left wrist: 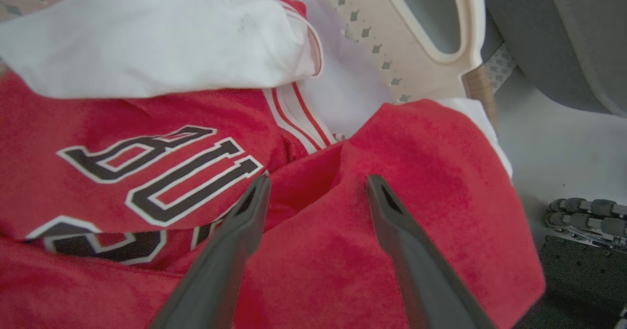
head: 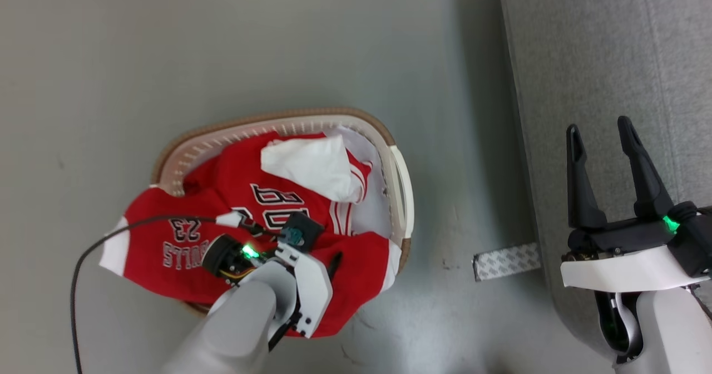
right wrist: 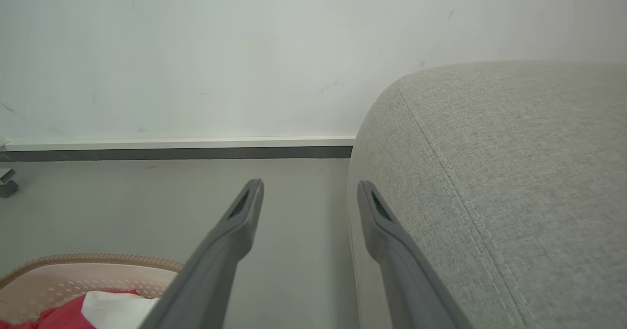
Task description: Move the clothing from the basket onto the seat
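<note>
Left wrist view puts our left gripper (left wrist: 318, 182), fingers spread wide, above the clothing (left wrist: 431, 172) heaped in the basket (left wrist: 416, 74), inside its rim, so we should sink into a thick fold before closing.

Head camera looking straight down from high: floor (head: 222, 40), basket (head: 400, 185) left, seat (head: 612, 57) right. Left wrist camera hanging close over clothing (left wrist: 416, 182), facing basket handle, seat edge beyond. Right wrist camera looking low along floor toward wall (right wrist: 196, 50), beside seat; all three sharing basket, seat.
</note>
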`<state>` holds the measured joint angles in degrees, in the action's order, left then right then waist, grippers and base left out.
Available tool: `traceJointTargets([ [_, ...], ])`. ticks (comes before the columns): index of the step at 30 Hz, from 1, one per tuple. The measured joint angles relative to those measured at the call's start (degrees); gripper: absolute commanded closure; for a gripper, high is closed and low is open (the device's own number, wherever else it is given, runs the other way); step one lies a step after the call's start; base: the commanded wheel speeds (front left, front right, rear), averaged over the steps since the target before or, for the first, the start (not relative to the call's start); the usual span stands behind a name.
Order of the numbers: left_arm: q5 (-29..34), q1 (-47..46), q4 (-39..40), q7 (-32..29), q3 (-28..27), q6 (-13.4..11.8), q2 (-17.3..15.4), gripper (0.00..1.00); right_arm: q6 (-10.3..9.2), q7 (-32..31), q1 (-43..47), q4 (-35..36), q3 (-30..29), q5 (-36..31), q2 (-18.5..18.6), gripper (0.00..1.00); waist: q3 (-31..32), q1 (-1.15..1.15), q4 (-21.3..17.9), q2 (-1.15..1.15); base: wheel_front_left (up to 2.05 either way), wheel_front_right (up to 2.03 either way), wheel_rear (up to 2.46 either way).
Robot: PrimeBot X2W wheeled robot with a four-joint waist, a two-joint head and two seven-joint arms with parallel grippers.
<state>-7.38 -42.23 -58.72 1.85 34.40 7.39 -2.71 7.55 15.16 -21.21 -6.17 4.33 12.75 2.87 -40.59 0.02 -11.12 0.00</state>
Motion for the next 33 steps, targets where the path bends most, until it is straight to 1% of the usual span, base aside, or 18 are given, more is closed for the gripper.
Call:
traceJointTargets([
  [5,-3.4,-4.4,-3.5,-4.8,4.2,0.1,0.0,0.0,0.0,0.0,-1.0,2.0,0.0,1.0,0.0,0.0,-4.6,-0.01,-1.3,0.0,0.0,0.0,0.0],
  [10,-4.1,-8.6,-7.2,-7.2,6.6,0.1,-0.4,0.0,0.0,0.0,-1.7,3.3,0.1,1.5,0.0,0.0,-8.8,0.0,-2.5,0.0,0.0,0.0,0.0],
  [14,-6.4,-9.4,-8.0,-8.3,9.4,0.1,-0.4,0.0,0.0,0.0,-2.2,3.6,0.3,1.8,0.0,0.0,-11.1,-0.01,-3.6,0.0,0.0,0.0,0.0],
  [15,-7.2,-9.6,-7.9,-8.5,10.4,0.1,-0.4,1.0,0.0,0.0,-2.3,3.7,0.4,1.8,0.0,0.0,-11.5,-0.01,-3.9,0.0,0.0,0.0,0.0],
  [19,-9.8,-10.2,-7.5,-7.8,13.0,0.1,-0.6,1.0,0.02,0.0,-2.4,3.5,0.4,2.0,-0.3,0.0,-11.7,-0.01,-4.4,0.0,0.0,0.0,0.0],
  [23,-14.4,-10.1,-6.4,-6.8,14.3,0.1,-1.2,1.0,0.03,0.0,-2.5,2.6,-0.1,2.4,-0.2,0.0,-10.4,-0.01,-4.0,0.0,0.0,0.0,0.0],
  [29,-23.2,-8.5,-1.9,-3.8,14.8,0.1,-2.2,1.0,0.02,0.0,-2.0,1.5,-0.7,2.4,-0.1,0.0,-6.5,-0.01,-3.0,0.0,0.0,0.0,0.0],
  [33,-26.8,-6.7,0.2,-0.6,15.3,0.1,-3.4,1.0,0.02,0.0,-0.6,0.6,-1.3,2.1,-0.1,0.0,-2.8,-0.01,-2.0,0.0,0.0,0.0,0.0],
])
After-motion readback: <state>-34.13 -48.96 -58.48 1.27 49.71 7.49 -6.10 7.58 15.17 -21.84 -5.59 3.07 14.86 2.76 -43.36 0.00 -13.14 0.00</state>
